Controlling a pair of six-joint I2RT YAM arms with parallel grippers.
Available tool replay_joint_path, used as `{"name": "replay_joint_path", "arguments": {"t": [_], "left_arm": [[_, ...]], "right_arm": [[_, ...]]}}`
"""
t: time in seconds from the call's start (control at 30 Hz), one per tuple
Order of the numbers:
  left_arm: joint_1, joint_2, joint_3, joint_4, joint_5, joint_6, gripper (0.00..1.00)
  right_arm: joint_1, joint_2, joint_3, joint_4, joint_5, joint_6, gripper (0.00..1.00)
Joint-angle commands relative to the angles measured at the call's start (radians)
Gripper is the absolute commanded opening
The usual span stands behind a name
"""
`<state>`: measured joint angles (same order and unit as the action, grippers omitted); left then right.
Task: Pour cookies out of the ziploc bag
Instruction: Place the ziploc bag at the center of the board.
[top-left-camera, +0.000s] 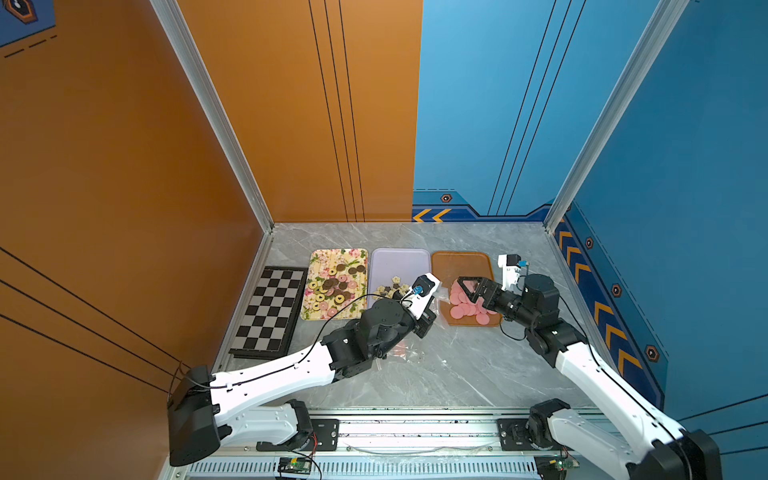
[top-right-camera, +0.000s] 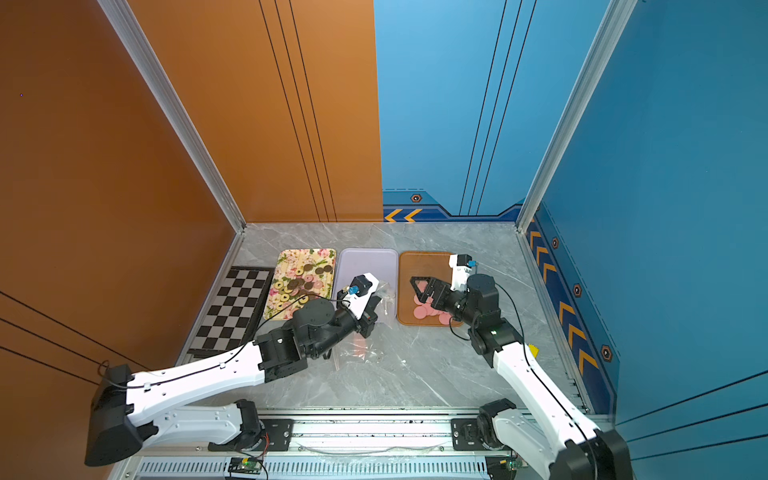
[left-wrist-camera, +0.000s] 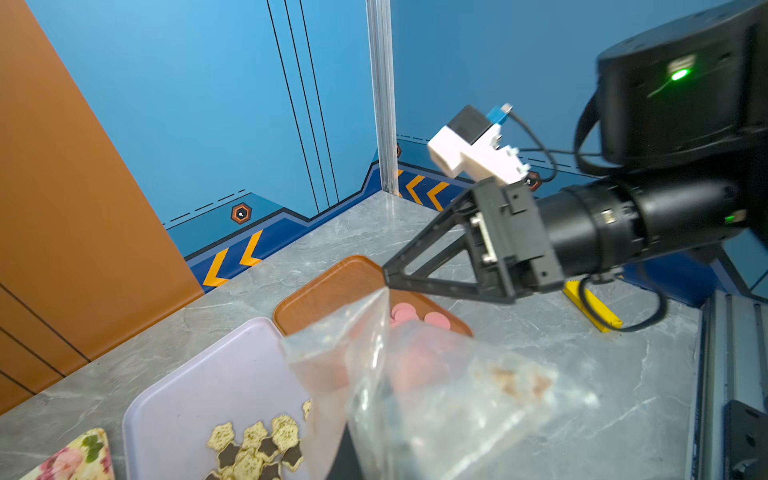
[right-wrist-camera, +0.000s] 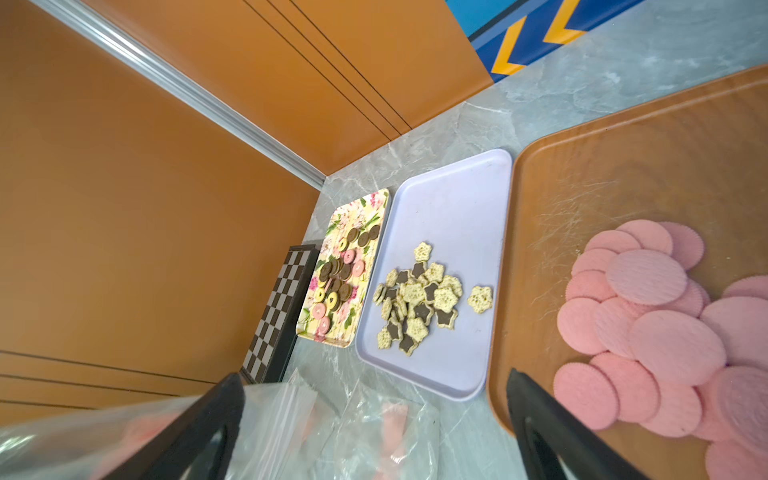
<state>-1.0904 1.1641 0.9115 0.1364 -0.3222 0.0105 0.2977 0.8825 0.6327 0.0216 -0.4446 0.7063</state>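
1. The pink discs lie heaped on the brown tray, right under the right gripper.
2. The flower cookies sit on the lilac tray, just beyond the left gripper. The round cookies sit on the floral tray, further out on that gripper's outer side.
3. The bag is clear and raised off the table. The left gripper's jaws are clamped together on it.
4. Pink shows through the film, too blurred to tell whether it lies inside.
5. The right gripper's jaws stand wide apart and hold nothing. One finger is just beside the bag, the other over the brown tray.
6. A second bag lies flat on the table beneath the left wrist.
7. A chessboard lies past the floral tray, farthest from both grippers.
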Motion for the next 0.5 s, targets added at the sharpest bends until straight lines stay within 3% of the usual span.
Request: {"name": "replay_joint_path", "arguments": {"t": [0.0, 0.1, 0.23, 0.47], "left_arm": [[-0.031, 0.004, 0.096, -0.444, -0.020, -0.069, 0.00], [-0.078, 0.078, 0.162, -0.608, -0.010, -0.107, 0.00], [-0.089, 0.213, 0.191, -0.644, 0.031, -0.170, 0.00], [-0.096, 0.527, 0.330, -0.646, 0.276, -0.211, 0.00]], "right_arm": [[0.004, -0.152, -0.064, -0.280, 0.054, -0.022, 1.00], [0.003, -0.301, -0.110, -0.430, 0.102, -0.012, 1.00], [0.000, -0.441, -0.165, -0.518, 0.122, 0.026, 1.00], [-0.005, -0.540, -0.124, -0.680, 0.164, 0.023, 1.00]]}}
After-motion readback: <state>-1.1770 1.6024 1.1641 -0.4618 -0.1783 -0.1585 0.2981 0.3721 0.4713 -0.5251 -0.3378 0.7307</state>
